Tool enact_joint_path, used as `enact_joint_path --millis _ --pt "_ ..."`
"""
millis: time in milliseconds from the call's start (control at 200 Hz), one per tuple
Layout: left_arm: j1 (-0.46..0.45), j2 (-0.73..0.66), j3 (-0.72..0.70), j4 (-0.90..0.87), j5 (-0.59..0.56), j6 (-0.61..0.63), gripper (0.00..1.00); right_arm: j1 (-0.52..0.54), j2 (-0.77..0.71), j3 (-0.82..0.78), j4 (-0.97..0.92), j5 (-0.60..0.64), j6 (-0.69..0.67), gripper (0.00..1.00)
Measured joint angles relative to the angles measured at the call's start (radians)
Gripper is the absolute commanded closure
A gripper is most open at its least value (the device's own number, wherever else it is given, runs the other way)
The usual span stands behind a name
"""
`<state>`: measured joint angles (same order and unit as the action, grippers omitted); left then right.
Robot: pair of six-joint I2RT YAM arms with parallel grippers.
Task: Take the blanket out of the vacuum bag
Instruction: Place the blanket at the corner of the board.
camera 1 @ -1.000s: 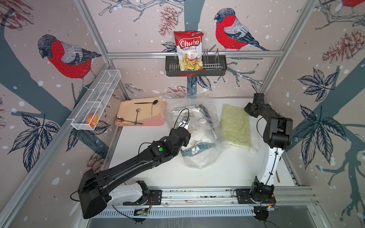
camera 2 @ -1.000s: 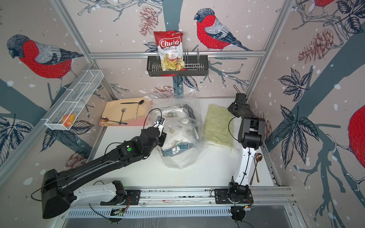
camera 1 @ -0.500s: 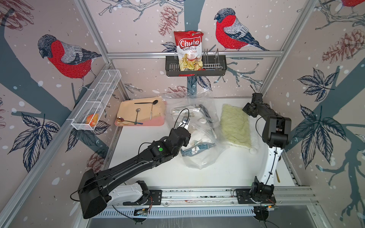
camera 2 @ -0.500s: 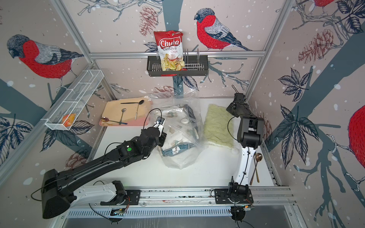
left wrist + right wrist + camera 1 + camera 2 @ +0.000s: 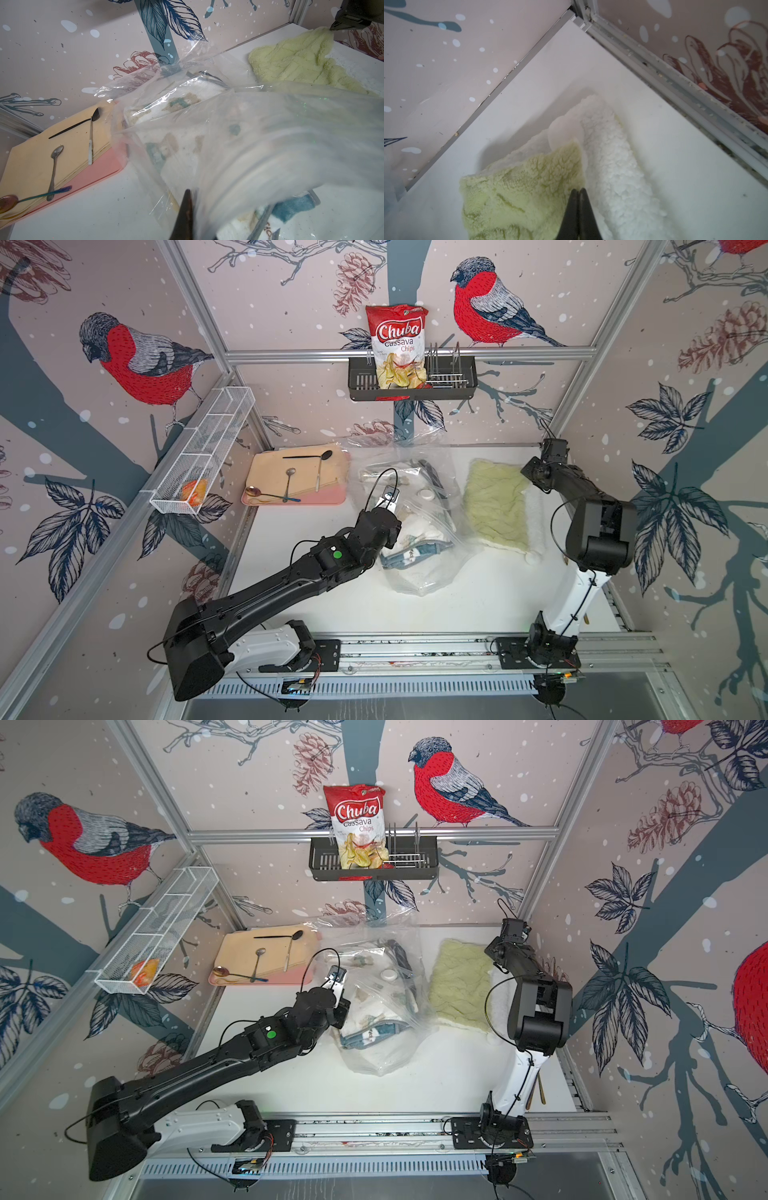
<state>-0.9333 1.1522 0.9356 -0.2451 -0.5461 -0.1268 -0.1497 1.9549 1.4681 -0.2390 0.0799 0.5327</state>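
Pins vacuum bag (image 5: pixel 422 578) by a pinch of its film in left jaws, probably to anchor it, and hovers right jaws, pressed together, grip on fleece not discernible, at far corner of green blanket (image 5: pixel 496 506), already out, flat on desk (image 5: pixel 332 597) just beside bag.

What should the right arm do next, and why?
Probably move the right gripper away from the green blanket, which already lies outside the vacuum bag, toward the patterned cloth still inside, since the left gripper is shut on the bag's plastic.
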Motion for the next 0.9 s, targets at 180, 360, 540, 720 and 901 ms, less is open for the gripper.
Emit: enact_joint_path --millis 180,360,540,720,901 --pt "0.000 -0.002 0.000 0.000 0.003 0.000 1.00 -0.026 -0.038 -0.003 0.018 0.008 0.018 1.00" --pt "0.000 -0.002 0.000 0.000 0.003 0.000 1.00 -0.041 -0.005 0.031 0.032 0.001 0.017 1.00" --pt "0.000 -0.002 0.000 0.000 0.005 0.000 1.00 -0.065 0.051 -0.018 0.043 0.014 0.025 0.89" --pt "0.000 -0.002 0.000 0.000 0.021 0.000 1.00 -0.079 0.032 -0.114 0.045 0.013 0.056 0.43" --pt "0.000 -0.005 0.000 0.000 0.022 -0.004 1.00 -0.093 -0.021 -0.176 0.057 0.016 0.073 0.35"
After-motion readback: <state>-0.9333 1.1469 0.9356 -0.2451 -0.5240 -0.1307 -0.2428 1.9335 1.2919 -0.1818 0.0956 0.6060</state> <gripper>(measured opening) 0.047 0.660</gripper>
